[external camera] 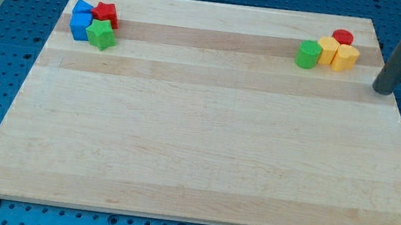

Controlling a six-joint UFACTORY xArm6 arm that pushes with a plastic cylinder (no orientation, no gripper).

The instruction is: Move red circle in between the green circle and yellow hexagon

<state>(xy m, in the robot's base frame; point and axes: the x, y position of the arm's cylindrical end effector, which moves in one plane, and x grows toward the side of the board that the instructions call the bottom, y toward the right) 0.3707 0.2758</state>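
The red circle [342, 37] sits at the board's top right, just behind two yellow blocks. The yellow hexagon [346, 58] is the left one of them, with another yellow block [327, 50] touching its right side. The green circle [308, 54] touches the yellow hexagon on the left. My tip [382, 90] is on the board near its right edge, to the right of the yellow hexagon and a little lower in the view, apart from all blocks.
At the top left a cluster holds two blue blocks [81, 21], a red star-like block [105, 14] and a green star-like block [101, 35]. The wooden board [204, 144] lies on a blue perforated table.
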